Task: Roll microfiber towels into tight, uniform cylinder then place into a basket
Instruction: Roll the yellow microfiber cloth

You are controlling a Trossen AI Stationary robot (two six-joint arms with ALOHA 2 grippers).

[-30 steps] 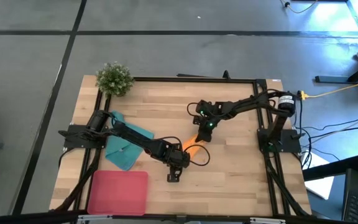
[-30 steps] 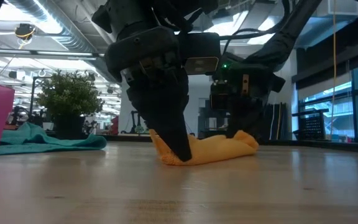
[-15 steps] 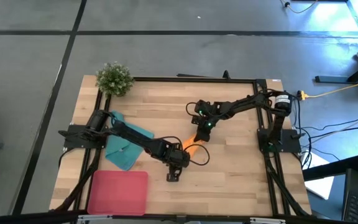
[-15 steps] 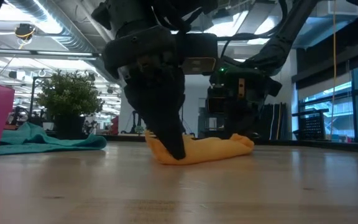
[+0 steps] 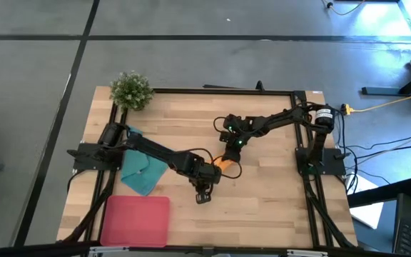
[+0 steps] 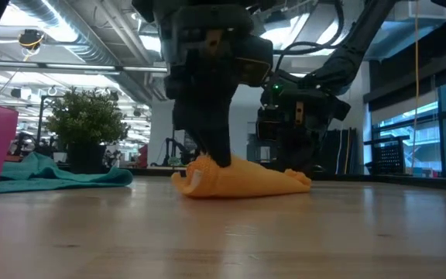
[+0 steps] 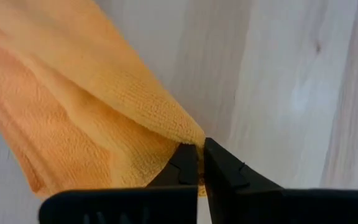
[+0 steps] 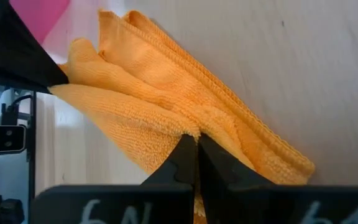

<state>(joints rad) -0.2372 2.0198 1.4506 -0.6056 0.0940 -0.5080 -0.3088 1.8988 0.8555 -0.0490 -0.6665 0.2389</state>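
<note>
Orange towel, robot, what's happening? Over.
Left gripper and right gripper both shut on orange towel, mid-table. Teal towel waiting. Basket unblocked.

The right tool (image 8: 197, 152) had its two dark fingers pressed together on an edge of the orange towel (image 8: 185, 106). The towel lay in folded layers on the pale wooden tabletop (image 8: 278, 56). A corner of the pink basket (image 8: 39, 15) showed beyond it, beside a dark arm part (image 8: 11, 56).
</note>
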